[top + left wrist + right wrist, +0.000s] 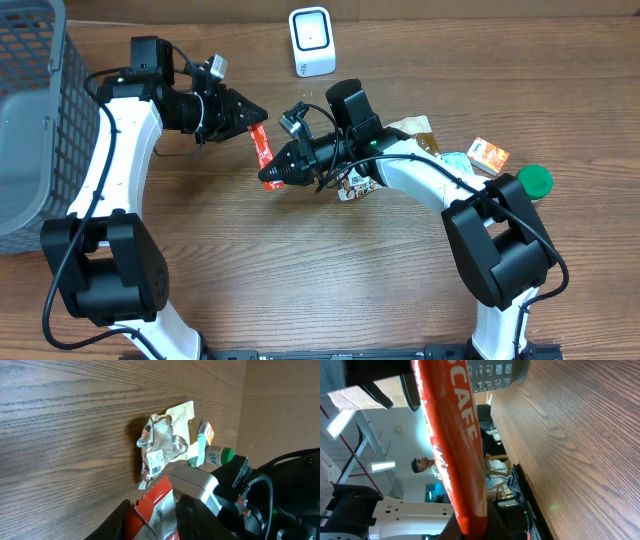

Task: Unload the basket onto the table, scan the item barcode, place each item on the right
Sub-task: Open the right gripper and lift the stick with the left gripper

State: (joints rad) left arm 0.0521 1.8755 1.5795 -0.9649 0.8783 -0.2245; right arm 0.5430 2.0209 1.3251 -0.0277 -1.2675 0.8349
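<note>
right gripper (272,177) is clenched on the near end of the red coffee stick sachet (261,148), held above mid-table, near of the white scanner (312,41). left gripper (252,112) straddles the sachet's far end; i cannot tell whether it pinches. if both arms pull, the thin sachet may tear or slip. the sachet reads "cafe"; no barcode shows on it.

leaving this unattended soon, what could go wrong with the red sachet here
1. The red sachet sits between both arms' jaws, one at each end; pulling apart could tear or crumple it.
2. It is well short of the white scanner; a slack handover could drop it.
</note>
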